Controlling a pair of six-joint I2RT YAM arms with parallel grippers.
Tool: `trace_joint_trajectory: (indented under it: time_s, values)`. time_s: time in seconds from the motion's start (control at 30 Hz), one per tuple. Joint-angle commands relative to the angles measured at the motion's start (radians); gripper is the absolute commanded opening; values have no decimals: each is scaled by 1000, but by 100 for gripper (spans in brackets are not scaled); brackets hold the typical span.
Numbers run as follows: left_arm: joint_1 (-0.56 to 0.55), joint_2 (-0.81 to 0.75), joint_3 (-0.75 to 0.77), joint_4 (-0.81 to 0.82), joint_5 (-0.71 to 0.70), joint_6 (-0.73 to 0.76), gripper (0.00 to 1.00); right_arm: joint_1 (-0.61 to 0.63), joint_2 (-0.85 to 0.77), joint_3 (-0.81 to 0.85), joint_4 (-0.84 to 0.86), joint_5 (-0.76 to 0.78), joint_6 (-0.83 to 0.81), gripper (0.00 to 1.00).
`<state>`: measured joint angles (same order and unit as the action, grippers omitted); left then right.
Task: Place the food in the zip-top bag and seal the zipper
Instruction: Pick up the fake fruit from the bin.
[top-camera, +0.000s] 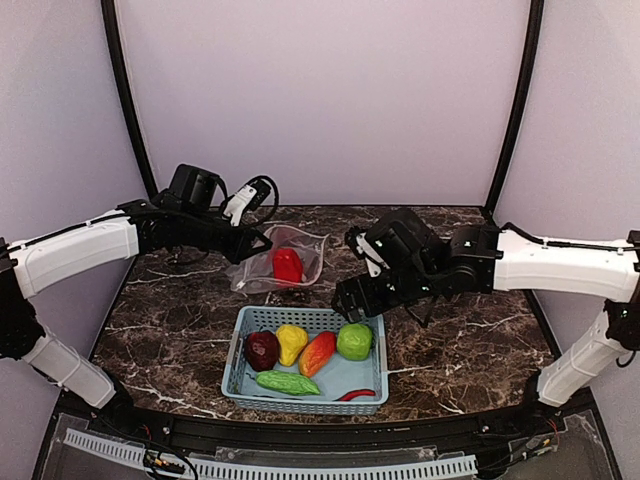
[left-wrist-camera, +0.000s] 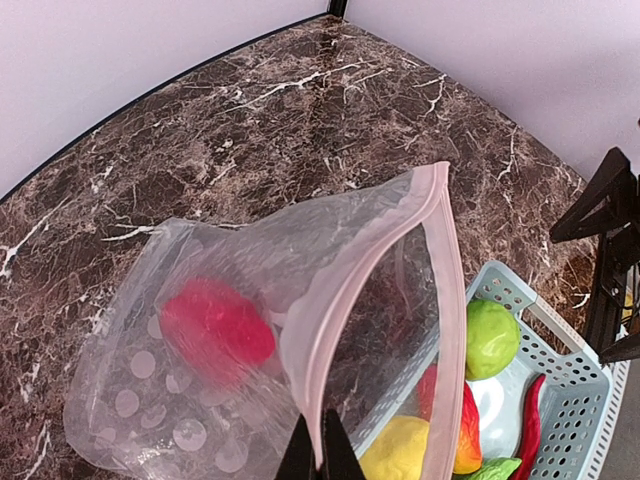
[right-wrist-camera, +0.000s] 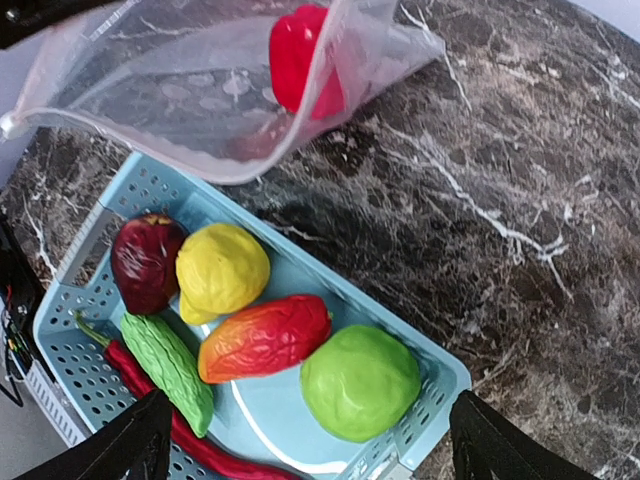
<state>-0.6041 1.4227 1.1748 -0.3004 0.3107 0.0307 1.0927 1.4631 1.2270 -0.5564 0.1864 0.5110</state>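
Basket (top-camera: 300, 404) nearest you holds six food pieces (top-camera: 316, 353). Your left gripper (top-camera: 260, 243) is clamped on the zip-top bag (top-camera: 310, 250) mouth edge, with a red pepper (top-camera: 287, 264) inside. Your right gripper (top-camera: 352, 300) hangs wide open and empty above the basket.

You're working in a lab test booth: plain lilac walls (top-camera: 320, 100), black frame posts (top-camera: 514, 110), marble-patterned tabletop (top-camera: 470, 340).

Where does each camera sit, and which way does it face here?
Top external: above and behind, looking down on table, basket and zip-top bag; left arm and right arm show.
Left wrist: on the left hand, facing the bag's mouth; shut fingers pinch its rim.
Right wrist: above the basket, facing down; open fingers in the bottom corners.
All three share the red pepper inside the bag.
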Motion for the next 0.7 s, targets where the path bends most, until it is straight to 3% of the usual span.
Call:
trace_joint_trajectory:
  time_s: [0.0,0.23,0.67]
  values:
    - [4,-33,-20,19,-9,5,1,7,29,-29,-76,-3,70,94]
    - [5,-33,-20,17,-9,9,1,34,128,-18,-81,6,80,83]
    - [6,-35,-20,16,-10,12,1,36,207,-7,-91,13,77,78]
